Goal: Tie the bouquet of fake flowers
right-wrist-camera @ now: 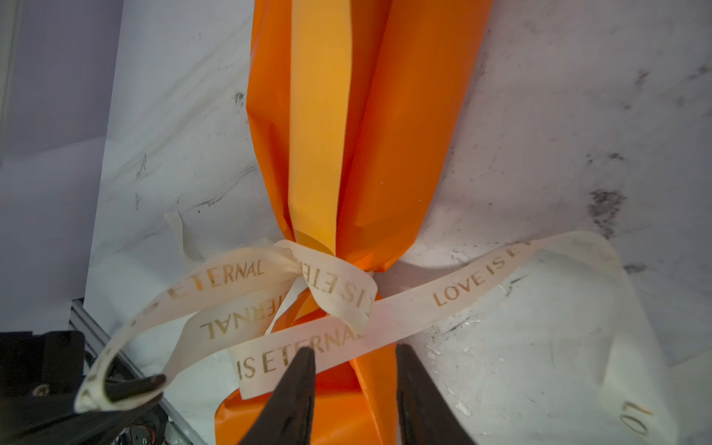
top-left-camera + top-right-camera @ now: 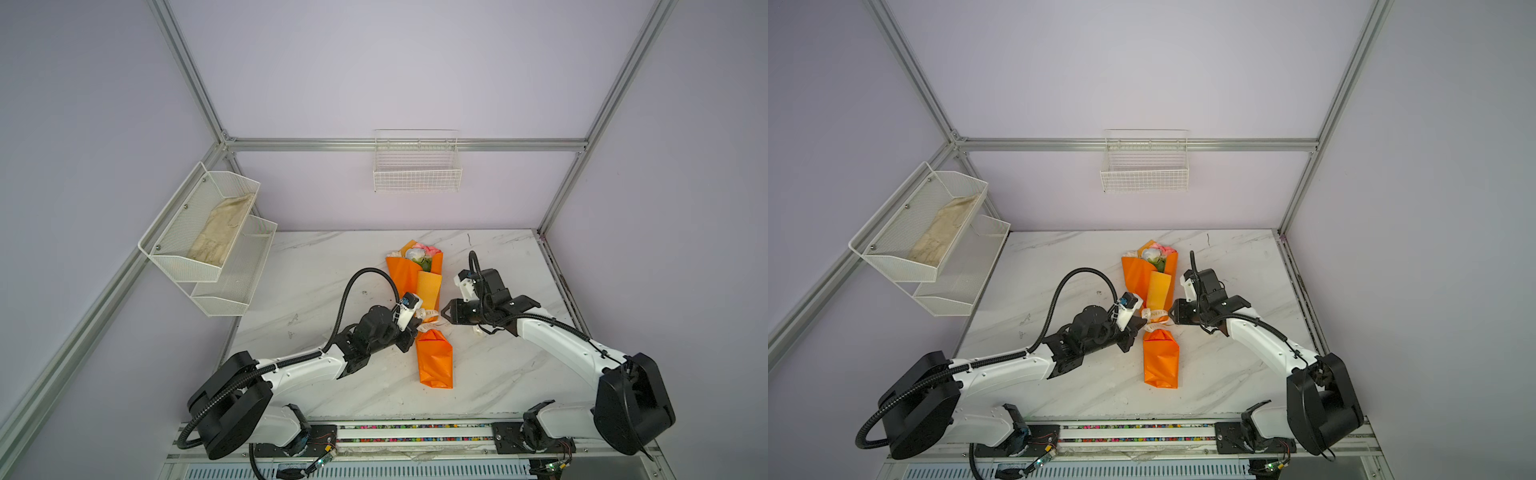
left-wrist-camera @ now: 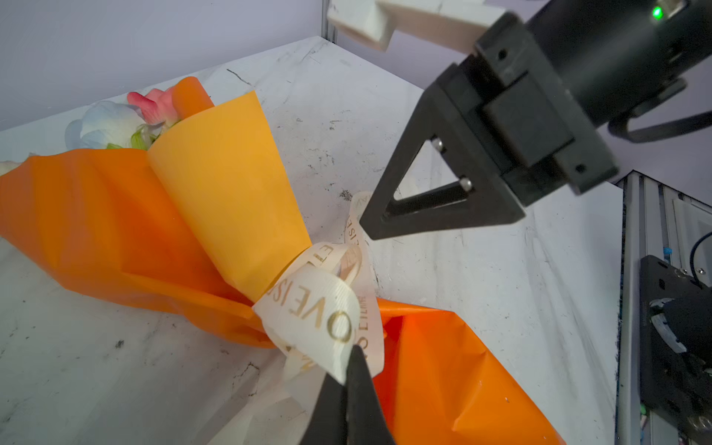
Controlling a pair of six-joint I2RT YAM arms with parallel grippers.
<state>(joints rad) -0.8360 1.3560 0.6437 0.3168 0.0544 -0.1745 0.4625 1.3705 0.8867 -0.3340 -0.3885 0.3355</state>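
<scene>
Looking down on the marble table (image 2: 316,266), I have both pincers meeting over its middle. The bouquet (image 2: 434,361) lies flat on the table between them, its length running across the line that joins the two tips. Its flower end points away from both pincers toward the back wall, and the closed foot of the orange paper (image 2: 1160,365) points the opposite way. The paper is squeezed to a narrow waist right between the pincer tips, and a lighter orange fold (image 1: 319,135) runs along the wrap from the waist toward the flowers.

The cream ribbon (image 1: 335,285) with gold lettering goes round that waist and crosses over itself there; I can't tell how tight the crossing is. One tail runs to the left pincer (image 3: 351,370), whose jaws are pressed together on it. In the right wrist view the ribbon bends in a loop round that tip. The other tail lies loose on the table, passes just ahead of the right pincer and curls off to its side.

The right pincer's jaws stand partly apart with nothing gripped between them. Its tips sit close up to the loose tail and the waist, and I can't tell whether they touch. The flowers (image 2: 420,252), white, pink and a bit of green, peek from the far end of the paper, well away from both pincers.
</scene>
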